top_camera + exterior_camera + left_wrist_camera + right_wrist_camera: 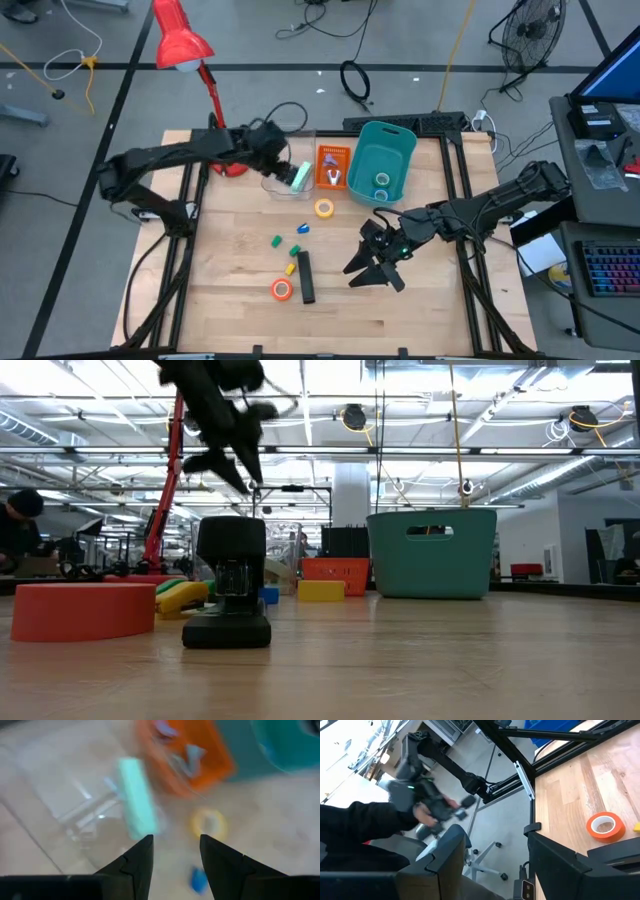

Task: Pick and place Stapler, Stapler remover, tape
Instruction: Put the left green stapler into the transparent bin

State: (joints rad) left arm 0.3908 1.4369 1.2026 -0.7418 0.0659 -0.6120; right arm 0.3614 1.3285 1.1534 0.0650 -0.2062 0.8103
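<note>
A black stapler (305, 277) lies on the wooden table near the front, with an orange tape roll (282, 289) beside it. A yellow tape roll (324, 208) lies mid-table. The orange tray (332, 152) holds a pale stapler remover (189, 757). A mint-green oblong object (136, 797) rests in a clear plastic box (280, 184). My left gripper (175, 855) hovers open above that box's edge, nothing between its fingers. My right gripper (375, 268) hangs open to the right of the stapler, well above the table.
A teal basket (383, 160) at the back holds a pale tape roll (382, 181). Small green, blue and yellow blocks (296, 250) are scattered mid-table. A red lamp (180, 40) stands at the back left. Bare wood lies along the left and front right.
</note>
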